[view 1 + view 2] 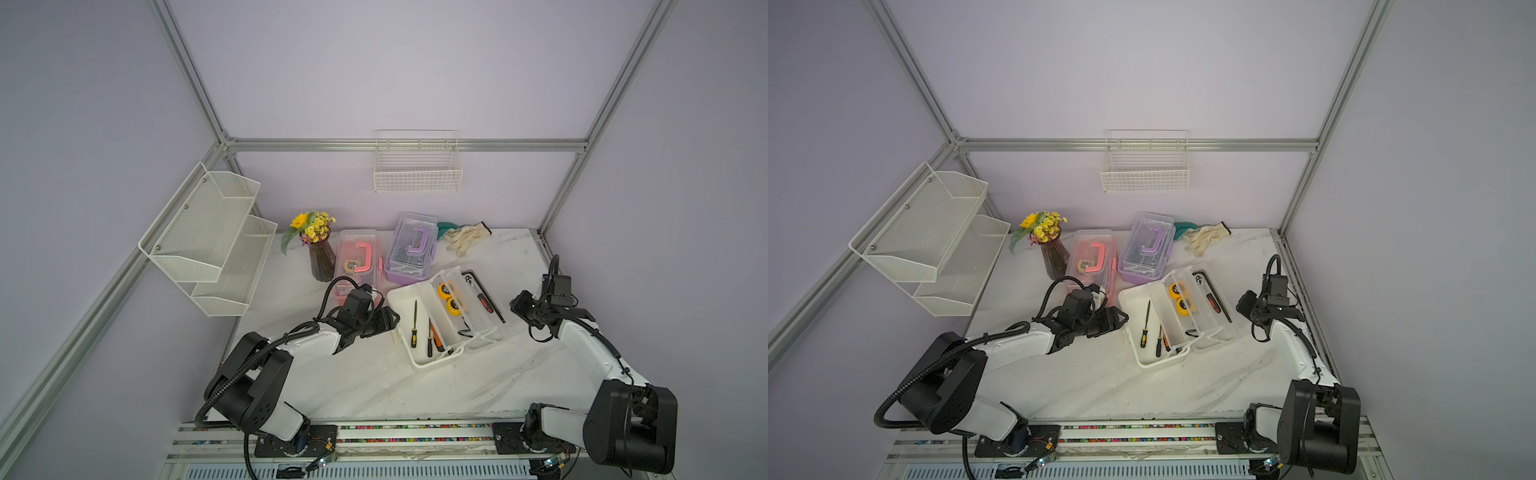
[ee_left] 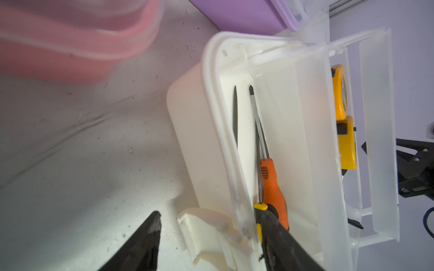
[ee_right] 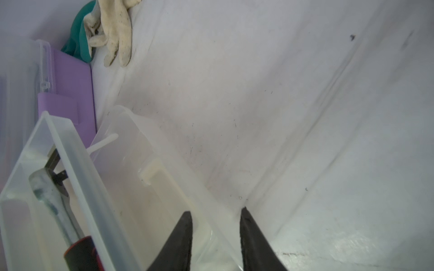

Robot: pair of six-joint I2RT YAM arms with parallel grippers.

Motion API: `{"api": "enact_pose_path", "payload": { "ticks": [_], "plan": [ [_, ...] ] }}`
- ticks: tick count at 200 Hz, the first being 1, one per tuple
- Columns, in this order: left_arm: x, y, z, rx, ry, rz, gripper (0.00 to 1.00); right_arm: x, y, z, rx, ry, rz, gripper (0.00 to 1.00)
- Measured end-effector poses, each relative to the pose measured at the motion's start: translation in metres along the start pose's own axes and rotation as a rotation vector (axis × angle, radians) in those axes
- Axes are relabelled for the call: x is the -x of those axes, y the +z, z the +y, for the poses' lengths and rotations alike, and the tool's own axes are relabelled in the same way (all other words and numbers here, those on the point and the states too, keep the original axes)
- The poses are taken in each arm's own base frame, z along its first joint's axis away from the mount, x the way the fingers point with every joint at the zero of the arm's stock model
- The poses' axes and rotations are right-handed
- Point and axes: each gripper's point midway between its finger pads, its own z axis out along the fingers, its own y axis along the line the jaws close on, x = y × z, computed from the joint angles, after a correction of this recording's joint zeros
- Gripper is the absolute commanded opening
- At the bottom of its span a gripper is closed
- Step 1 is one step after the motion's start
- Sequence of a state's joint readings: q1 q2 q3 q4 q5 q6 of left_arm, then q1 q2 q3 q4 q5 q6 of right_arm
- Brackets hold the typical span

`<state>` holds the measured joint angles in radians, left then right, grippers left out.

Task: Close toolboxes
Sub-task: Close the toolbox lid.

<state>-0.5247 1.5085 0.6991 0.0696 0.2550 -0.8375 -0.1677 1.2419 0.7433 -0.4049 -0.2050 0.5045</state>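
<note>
rack: white mesh shelf rack (image 1: 208, 241) hangs on the left wall, nothing to do with the job
vase: dark vase (image 1: 322, 262) with yellow flowers, just left of the pink box
pink toolbox (image 1: 357, 253): back left of the table, clear lid down, handle lying flat on top
left gripper (image 2: 209, 218): at the left side of the white box. Fingers are apart, one outside on the table side, one over the rim, with the white latch (image 2: 206, 232) between them. There's a gap on the outer side, so it isn't squeezing anything
purple toolbox (image 1: 411, 249): right next to the pink one, lid down too
white toolbox (image 1: 401, 305): middle of the table, wide open, clear lid (image 3: 164, 145) folded out to the right
inside: screwdrivers (image 1: 432, 338) in the base, two yellow tape measures (image 1: 451, 299) and a ratchet (image 1: 482, 297) in the trays
gloves (image 1: 465, 237): back right, near the purple box
right gripper (image 3: 215, 234): jaws parted around the lid's outer rim, not pinching as far as I can see
</note>
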Motion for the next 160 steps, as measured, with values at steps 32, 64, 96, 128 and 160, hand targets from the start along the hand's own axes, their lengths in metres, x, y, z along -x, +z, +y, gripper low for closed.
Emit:
{"api": "enact_pose_path", "payload": {
  "ticks": [32, 64, 96, 128, 160],
  "plan": [
    [0.002, 0.003, 0.004, 0.013, 0.000, -0.009, 0.66, -0.016, 0.005, -0.002, 0.044, 0.016, 0.030, 0.31],
    [0.009, 0.010, 0.007, 0.021, -0.008, -0.016, 0.64, -0.028, 0.009, -0.003, 0.068, 0.023, 0.061, 0.29],
    [0.014, 0.015, 0.009, 0.029, -0.014, -0.018, 0.64, -0.042, 0.007, -0.008, 0.068, 0.030, 0.086, 0.28],
    [0.018, 0.015, 0.014, 0.030, -0.022, -0.018, 0.62, -0.046, -0.010, -0.001, 0.110, 0.032, 0.072, 0.28],
    [0.026, 0.013, 0.020, 0.031, -0.031, -0.034, 0.62, -0.066, -0.021, -0.001, 0.141, 0.056, 0.110, 0.27]
  ]
}}
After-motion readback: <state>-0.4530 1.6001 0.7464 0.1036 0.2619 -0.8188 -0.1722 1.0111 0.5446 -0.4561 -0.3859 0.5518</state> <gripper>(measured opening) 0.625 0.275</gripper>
